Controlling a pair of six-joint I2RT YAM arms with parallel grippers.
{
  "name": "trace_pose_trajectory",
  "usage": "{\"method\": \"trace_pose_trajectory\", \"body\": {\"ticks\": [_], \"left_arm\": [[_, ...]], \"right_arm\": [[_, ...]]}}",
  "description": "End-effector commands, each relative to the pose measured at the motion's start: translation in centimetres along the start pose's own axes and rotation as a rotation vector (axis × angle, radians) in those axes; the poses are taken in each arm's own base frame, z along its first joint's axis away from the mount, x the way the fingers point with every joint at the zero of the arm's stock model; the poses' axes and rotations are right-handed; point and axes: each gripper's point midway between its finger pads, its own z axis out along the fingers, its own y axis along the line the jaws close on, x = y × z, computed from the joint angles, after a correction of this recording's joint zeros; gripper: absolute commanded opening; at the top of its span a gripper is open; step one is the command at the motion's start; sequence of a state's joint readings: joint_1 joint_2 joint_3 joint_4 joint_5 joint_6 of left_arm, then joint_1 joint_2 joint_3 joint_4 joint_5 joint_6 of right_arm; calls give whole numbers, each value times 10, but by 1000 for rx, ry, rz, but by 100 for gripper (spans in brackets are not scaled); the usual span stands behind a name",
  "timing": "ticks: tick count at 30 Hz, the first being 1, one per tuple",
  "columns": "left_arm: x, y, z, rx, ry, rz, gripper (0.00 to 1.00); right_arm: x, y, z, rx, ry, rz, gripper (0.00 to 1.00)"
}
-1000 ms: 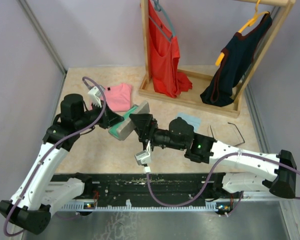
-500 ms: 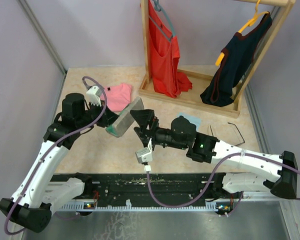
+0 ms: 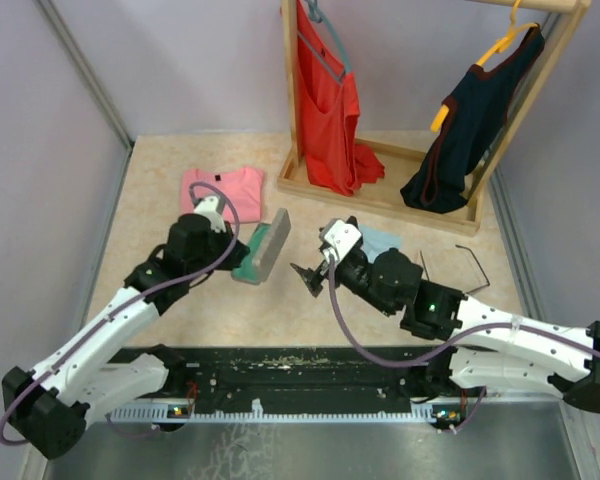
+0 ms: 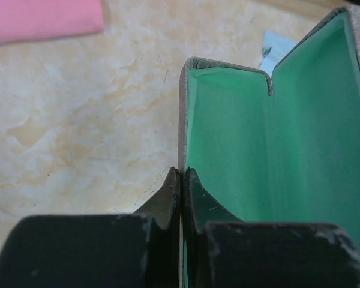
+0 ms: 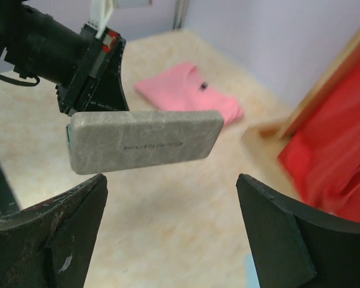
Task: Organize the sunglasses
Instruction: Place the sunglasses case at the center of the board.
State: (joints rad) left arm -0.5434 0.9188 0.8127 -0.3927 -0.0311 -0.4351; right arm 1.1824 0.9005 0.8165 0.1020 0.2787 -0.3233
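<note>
From above, the left gripper [image 3: 244, 254] sat at the middle left of the frame, clamped on the near end of the grey case [image 3: 267, 245], which was held in the air above the table [image 3: 160, 160], tilted up and to the right. The right gripper [image 3: 310, 276] pointed left toward the case from just right of centre, apart from it. The sunglasses [image 3: 479, 264] lay on the table at the middle right, beyond the right forearm, just right of the light blue cloth [image 3: 382, 240] and well apart from the case; only thin dark wire showed, so their lenses could not be made out. A folded pink shirt [image 3: 223, 190] lay above the case, and a wooden rack [image 3: 380, 195] at the upper right held a red garment [image 3: 325, 100] and a dark garment [image 3: 470, 130]. In the left wrist view, the two black fingers [image 4: 168, 198] at the bottom centre were pressed together on the thin wall of the open case, one inside and one outside, with the green lining filling the right half of the frame. In the right wrist view, the right arm's fingers [image 5: 72, 228] stood wide apart in the lower corners with nothing between them, and the case's grey outer side hung centre left, its left end pinched by the left gripper.
</note>
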Motion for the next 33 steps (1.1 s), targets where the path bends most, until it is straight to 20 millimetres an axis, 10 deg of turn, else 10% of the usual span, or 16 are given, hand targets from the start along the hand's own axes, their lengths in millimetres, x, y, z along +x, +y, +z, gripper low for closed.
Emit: {"method": "trace_pose_trajectory", "body": {"ticks": [1, 9, 19, 33], "left_arm": [[-10, -5, 25, -56, -140, -78, 0], [34, -10, 79, -60, -145, -97, 0], [75, -12, 131, -81, -140, -57, 0], [117, -3, 148, -146, -74, -4, 4]], "right_arm": [[77, 19, -24, 137, 253, 498, 88], [155, 47, -48, 203, 517, 639, 93], [183, 52, -64, 294, 627, 735, 96], [204, 50, -77, 375, 653, 790, 96]]}}
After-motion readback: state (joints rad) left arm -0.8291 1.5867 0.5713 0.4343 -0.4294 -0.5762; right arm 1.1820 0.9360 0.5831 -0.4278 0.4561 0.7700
